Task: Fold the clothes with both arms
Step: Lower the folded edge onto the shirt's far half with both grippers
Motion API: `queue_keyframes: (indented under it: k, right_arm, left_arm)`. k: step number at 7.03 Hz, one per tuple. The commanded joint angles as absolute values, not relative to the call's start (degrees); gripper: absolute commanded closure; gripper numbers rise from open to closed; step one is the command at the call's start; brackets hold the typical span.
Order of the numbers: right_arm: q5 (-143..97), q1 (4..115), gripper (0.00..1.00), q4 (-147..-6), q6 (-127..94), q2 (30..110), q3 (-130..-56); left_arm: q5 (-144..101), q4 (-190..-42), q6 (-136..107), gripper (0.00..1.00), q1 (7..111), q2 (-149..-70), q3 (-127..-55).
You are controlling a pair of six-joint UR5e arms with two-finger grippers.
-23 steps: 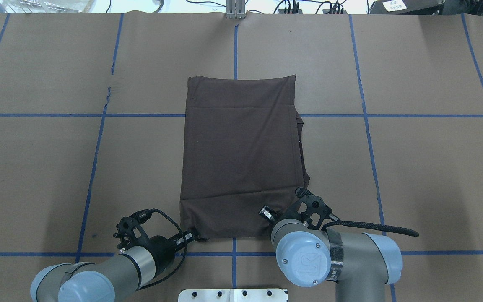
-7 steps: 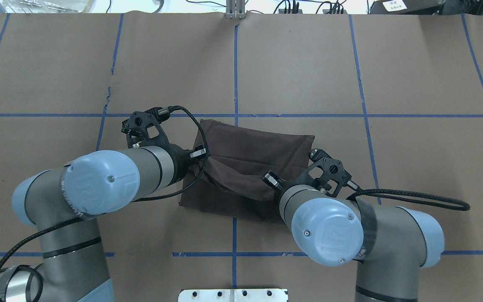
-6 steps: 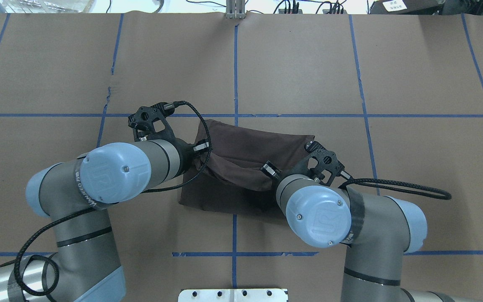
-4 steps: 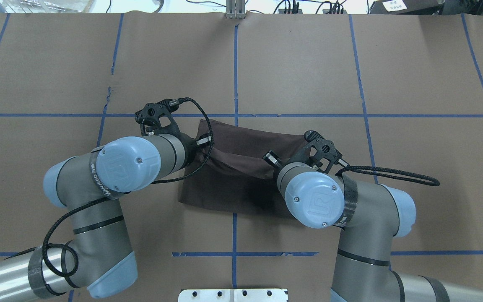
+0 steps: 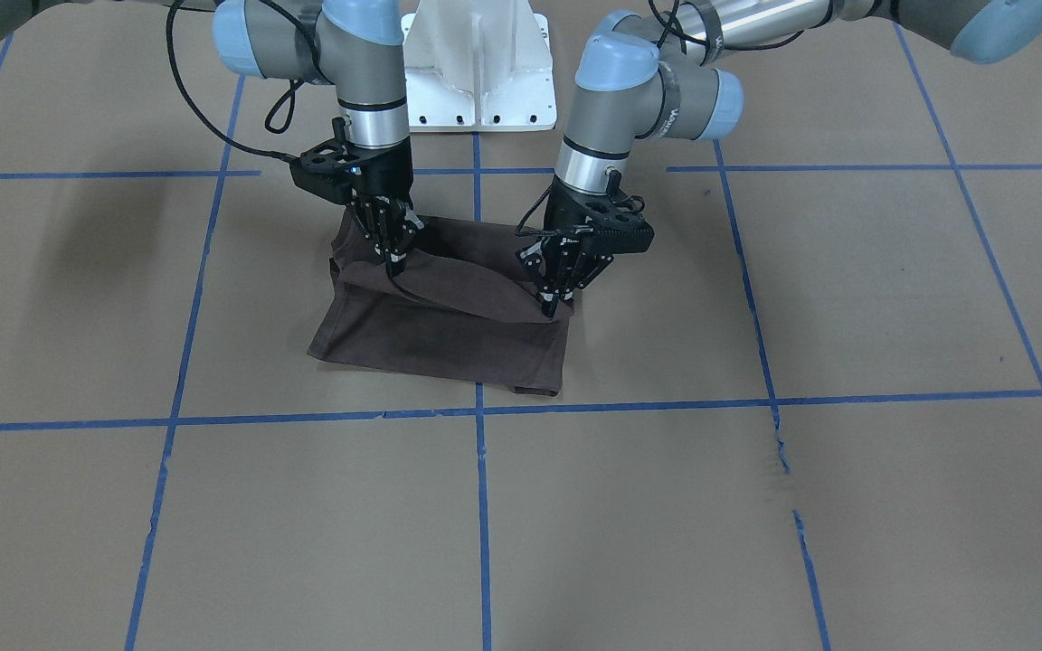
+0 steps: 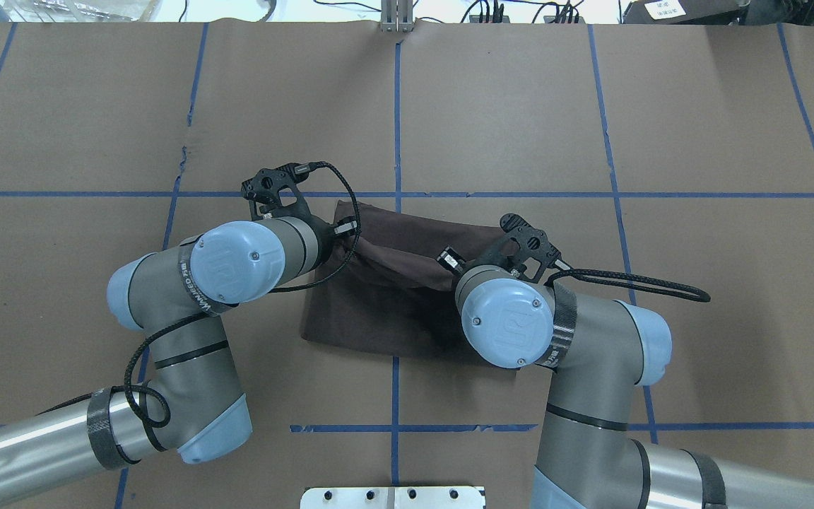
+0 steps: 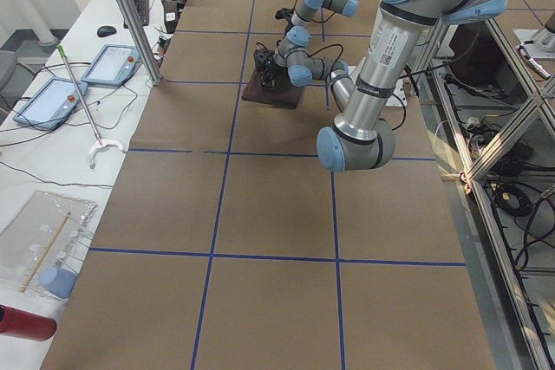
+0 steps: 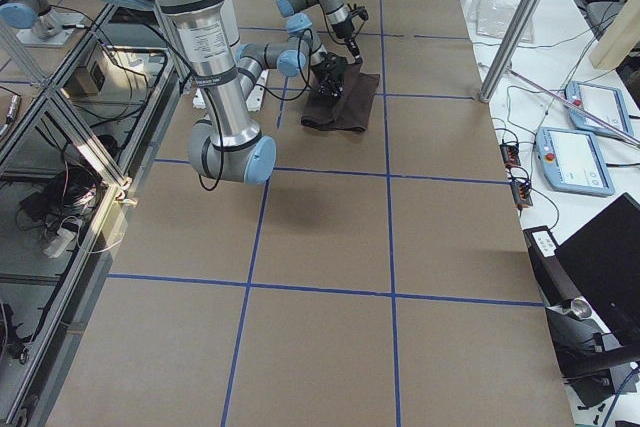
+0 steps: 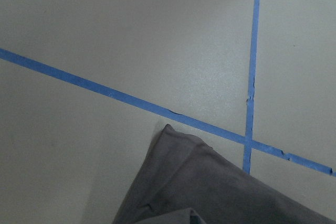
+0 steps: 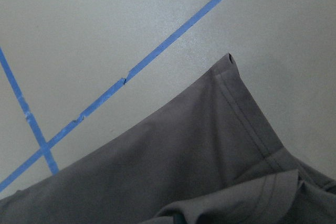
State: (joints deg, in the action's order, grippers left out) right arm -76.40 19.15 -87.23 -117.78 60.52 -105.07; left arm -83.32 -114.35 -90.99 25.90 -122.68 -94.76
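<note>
One dark grey-brown T-shirt (image 5: 449, 342) lies near the middle of the table (image 5: 756, 506). It sits across the tape line that runs near to far, and just on the robot's side of the blue tape line (image 5: 666, 402) that runs left to right. It is already folded to a narrow rectangle. Its lower layer rests flat on the brown paper. The upper layer is lifted: the edge from the robot's side hangs in the air as a sagging band between the two grippers, above the flat part.

The left gripper (image 5: 554, 300) pinches the left corner of this lifted edge, with its fingers pressed together on the cloth. The right gripper (image 5: 393, 262) grips the right corner in the same way, also clamped on the cloth. It seems to stand a little nearer to the robot than the left one. Each wrist camera looks past its held cloth to a far corner of the flat layer, and the left one shows that corner just beside a crossing of tape lines.

I judge that the step in hand is the fold of the near half over the far half, and that it is nearly done. The next move calls for letting both corners drop onto the flat part. The band should be kept stretched until then to avoid wrinkles. Both grippers can open now, with the held edge still in the air.
</note>
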Motion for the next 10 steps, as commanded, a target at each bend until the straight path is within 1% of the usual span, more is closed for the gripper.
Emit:
queue_keyframes:
  k: [1,2,3,4,5,6,8,10]
  right_arm:
    - [-76.46,19.07,0.69,-87.27,-115.68,60.64,-102.5]
    - [-76.2,18.99,0.01,-86.93,-109.66,59.6,-100.13]
    - [-77.25,19.68,0.0,-84.84,-106.12,58.81,-101.33]
    - [-79.95,20.21,0.0,-84.99,-103.91,57.75,-102.56]
    - [-79.98,20.04,0.0,-85.25,-99.62,55.66,-101.87]
    - [-79.89,19.34,0.0,-85.25,-95.14,55.37,-101.43]
    - [-79.72,19.77,0.0,-85.25,-86.35,54.94,-97.23]
    - [-80.24,23.97,0.0,-85.26,-79.49,54.84,-92.4]
  left_arm:
    - [-83.32,-116.0,-90.79,0.81,25.93,-123.31,-92.47]
    - [-83.49,-117.49,-85.14,0.01,26.01,-123.22,-92.72]
    - [-84.11,-118.55,-81.34,0.0,26.97,-123.14,-94.73]
    - [-90.38,-118.48,-78.08,0.0,29.94,-122.18,-96.49]
    - [-92.96,-119.26,-75.52,0.0,31.19,-120.08,-97.98]
    - [-92.99,-120.49,-75.5,0.0,31.2,-119.36,-98.08]
    - [-92.99,-120.59,-75.85,0.0,31.11,-119.27,-98.0]
    - [-92.99,-120.59,-76.11,0.0,31.03,-119.27,-97.65]
